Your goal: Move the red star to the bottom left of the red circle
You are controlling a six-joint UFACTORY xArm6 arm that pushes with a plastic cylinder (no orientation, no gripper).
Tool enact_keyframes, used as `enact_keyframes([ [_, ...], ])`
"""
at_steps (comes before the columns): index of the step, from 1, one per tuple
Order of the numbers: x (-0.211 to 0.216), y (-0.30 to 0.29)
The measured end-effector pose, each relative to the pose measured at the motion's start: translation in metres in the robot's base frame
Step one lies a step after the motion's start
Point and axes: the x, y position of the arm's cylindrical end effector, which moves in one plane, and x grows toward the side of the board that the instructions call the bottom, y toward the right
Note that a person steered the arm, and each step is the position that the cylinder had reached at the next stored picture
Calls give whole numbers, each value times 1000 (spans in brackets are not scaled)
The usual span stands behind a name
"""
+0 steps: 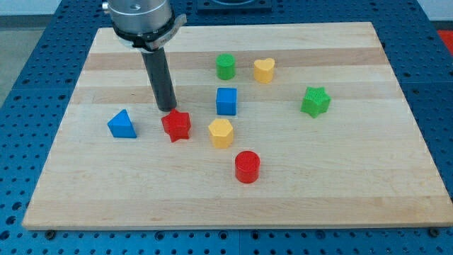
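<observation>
The red star (176, 125) lies left of the board's middle. The red circle (247, 166) stands lower and to the view's right of it, with a yellow hexagon (221, 132) between them. My tip (167, 108) rests on the board just above the red star, at its upper left edge, touching or nearly touching it.
A blue triangle (122, 124) lies left of the red star. A blue cube (226, 100), a green cylinder (225, 66) and a yellow heart (264, 70) sit above the middle. A green star (315, 101) is at the right. The wooden board (368, 177) sits on a blue perforated table.
</observation>
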Motion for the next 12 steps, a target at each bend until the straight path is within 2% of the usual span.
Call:
enact_keyframes([
  [2,34,16],
  [3,37,14],
  [5,49,51],
  [8,96,52],
  [9,97,54],
  [11,53,101],
  [12,51,99],
])
